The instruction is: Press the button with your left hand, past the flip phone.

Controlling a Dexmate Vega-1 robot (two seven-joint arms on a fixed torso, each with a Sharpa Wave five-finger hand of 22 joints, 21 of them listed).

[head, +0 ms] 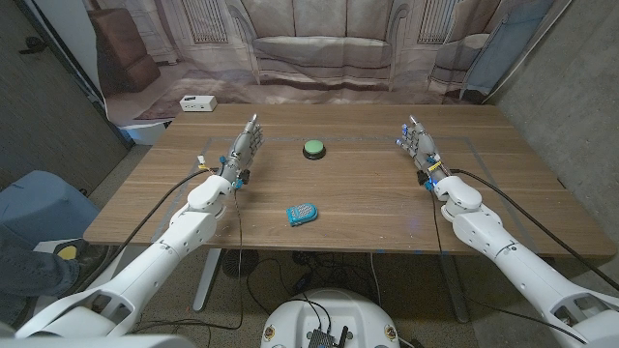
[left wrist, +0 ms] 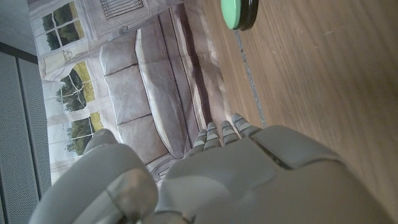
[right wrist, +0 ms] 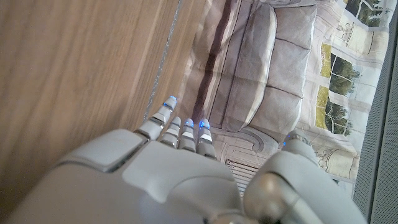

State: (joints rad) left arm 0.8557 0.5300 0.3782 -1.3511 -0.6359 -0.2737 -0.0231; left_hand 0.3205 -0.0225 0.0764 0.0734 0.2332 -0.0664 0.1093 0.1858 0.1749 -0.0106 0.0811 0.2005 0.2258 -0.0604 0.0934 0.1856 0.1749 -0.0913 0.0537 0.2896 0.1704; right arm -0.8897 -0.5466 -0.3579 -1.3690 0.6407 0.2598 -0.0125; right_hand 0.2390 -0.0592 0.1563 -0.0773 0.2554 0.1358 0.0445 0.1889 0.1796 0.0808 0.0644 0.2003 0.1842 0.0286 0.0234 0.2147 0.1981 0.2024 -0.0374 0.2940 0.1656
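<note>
- While you look down from the head view, your left hand (head: 246, 143) stands over the left part of the wooden table (head: 368, 208), fingers stretched out straight and close side by side, holding nothing.
- Your left hand's fingertips point toward the far edge of the table, and the hand is apart from both the button and the phone.
- You have the green button (head: 313, 149) in its dark base sitting toward the far middle of the table, to the right of your left hand and about level with it.
- From the left wrist view, the same button (left wrist: 239, 12) shows at the picture's edge, well clear of your fingers (left wrist: 221, 134), with bare wood between.
- Your flip phone (head: 302, 214), a blue-green one lying flat, is nearer the robot than the button, close to the table's middle and slightly left of the button's line.
- Your right hand (head: 418, 142) stands over the right part of the table, fingers extended and gripping nothing; it is well apart from the button.
- In the right wrist view, your right hand's fingertips (right wrist: 186, 127) glow blue and reach out over the bare wood.
- Behind the table you see a printed backdrop of a sofa (head: 319, 48), and a small white box (head: 197, 102) lies on the table at its far left corner.
</note>
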